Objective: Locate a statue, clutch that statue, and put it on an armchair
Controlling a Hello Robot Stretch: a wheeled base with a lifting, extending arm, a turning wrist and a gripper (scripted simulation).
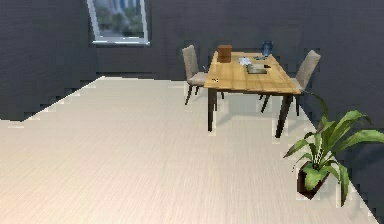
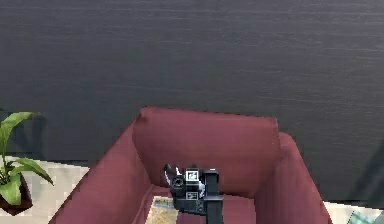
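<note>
A dark red armchair stands against the dark wall in the arm side view. The arm rises from the bottom edge over its seat. The gripper sits left of the two white squares, above the seat cushion. A pale shape lies on the seat just below it, too small to name. I cannot tell whether the gripper holds anything. In the forward view a small dark blue upright thing stands on a wooden table at the far right.
Two chairs flank the table, which also carries a brown box and flat items. A potted plant stands at the forward view's right and reappears at the arm side view's left. A window is on the back wall. Pale bare floor spreads left.
</note>
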